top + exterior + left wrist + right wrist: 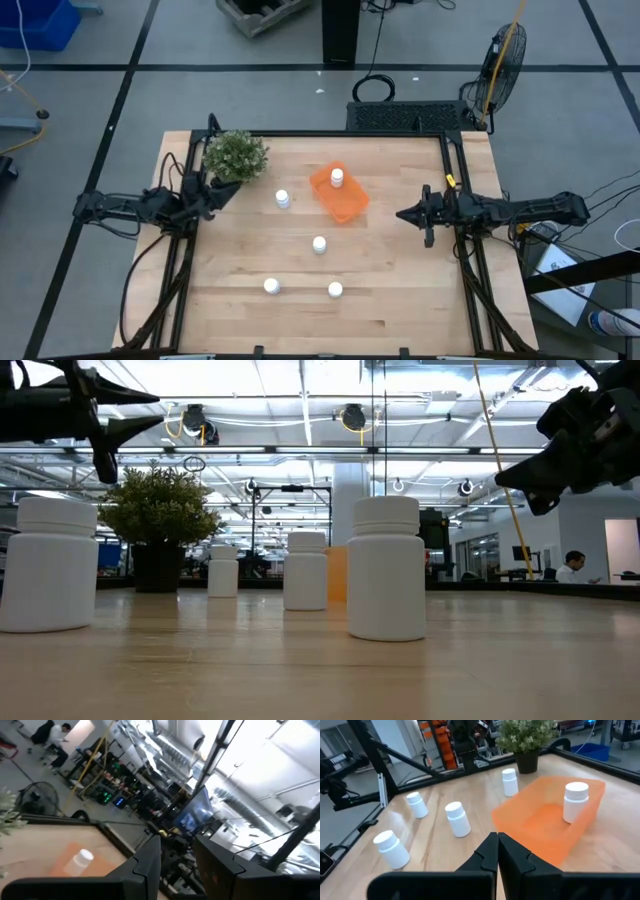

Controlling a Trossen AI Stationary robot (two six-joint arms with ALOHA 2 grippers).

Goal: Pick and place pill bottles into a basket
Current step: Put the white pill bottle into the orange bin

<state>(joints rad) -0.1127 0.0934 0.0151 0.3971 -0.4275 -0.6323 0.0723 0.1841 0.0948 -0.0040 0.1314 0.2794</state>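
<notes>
**A:** What could go wrong from here?

**B:** Take it near to far. The two bottles closest to the front edge, one (271, 286) on the left and one (335, 290) on the right, stand upright with bare table around them. They are light and narrow, so fingers closing off-centre would likely tip one and send it rolling toward the edge. The middle bottle (319, 244) sits between those two and the basket (345, 205). I'd guess an arm reaching over it for something farther back could clip its cap.

**A:** And farther back?

**B:** One bottle (283, 199) stands just left of the basket and near the plant (236, 156). A reach from the left risks brushing the leaves or nudging the basket, which looks light enough to slide.

**A:** Where are the grippers?

**B:** Both are off the work. The left gripper (222, 194) hovers at the left edge beside the plant with its fingers apart. The right gripper (408, 213) hovers right of the basket with its fingers pressed together, holding nothing.

**A:** What's in the basket?

**B:** One bottle (575, 801), upright at the far end. Another dropped in carelessly might knock it over. The other four are on the table, so most of the job remains.
</notes>
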